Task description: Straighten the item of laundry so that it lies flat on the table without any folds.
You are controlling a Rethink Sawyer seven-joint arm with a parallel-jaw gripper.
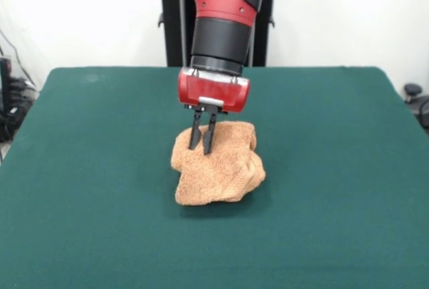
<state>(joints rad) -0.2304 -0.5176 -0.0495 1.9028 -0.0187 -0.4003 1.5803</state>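
Under the jaws and spreading well out on every side, green table (87,188), cloth-covered. Above them, red/black arm comes down w/ gripper (202,148) pointing down at a tilt. Jaws nearly pressed together, only a thin gap btwn the two dark fingers (195,135); can't tell if any cloth is pinched. Directly behind and below the tips, tan towel (218,165) sits bunched in a rumpled heap w/ folds, approx mid-table.

Tool (203,148) over crumpled towel (218,165)
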